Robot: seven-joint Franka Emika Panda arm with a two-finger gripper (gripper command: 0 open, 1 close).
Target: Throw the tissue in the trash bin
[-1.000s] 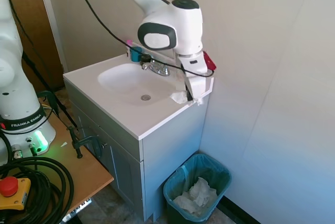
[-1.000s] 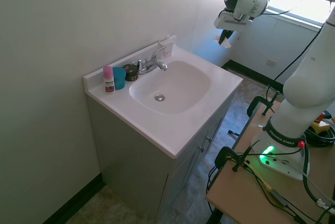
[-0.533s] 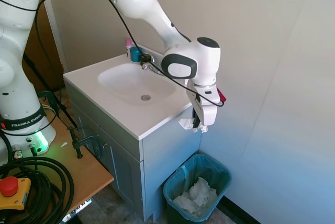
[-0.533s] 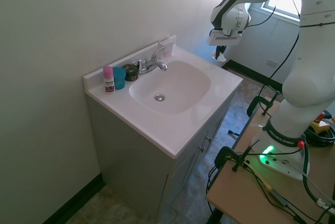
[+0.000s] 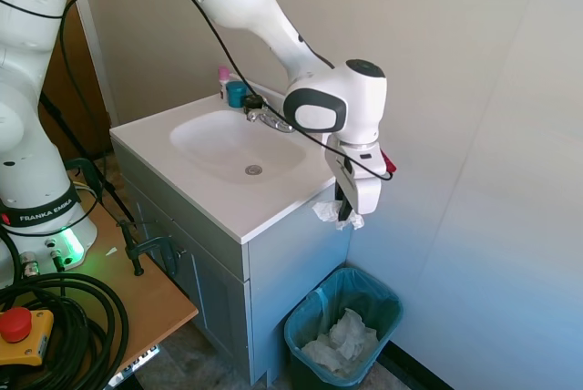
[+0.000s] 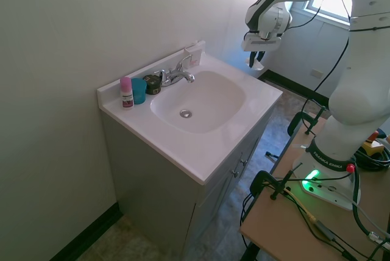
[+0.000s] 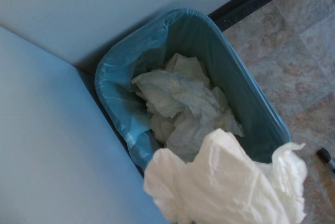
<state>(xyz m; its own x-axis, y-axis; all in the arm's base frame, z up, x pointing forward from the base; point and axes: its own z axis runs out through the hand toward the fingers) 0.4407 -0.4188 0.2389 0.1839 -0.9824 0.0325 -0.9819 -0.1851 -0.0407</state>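
Tissue [image 5: 328, 214] hangs pinched between the closed fingers of the gripper [image 5: 343, 217], off the vanity's [image 5: 273, 253] corner, high above the trash bin [image 5: 383, 294]. Best centre over the teal liner first, then release; paper drifts.

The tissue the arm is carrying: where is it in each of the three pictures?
First exterior view: the tissue hangs from the gripper, beside the vanity corner, above the trash bin.
Second exterior view: small white scrap beyond the sink counter.
Wrist view: big white wad, close up.
Shared landmark: the gripper holding it.
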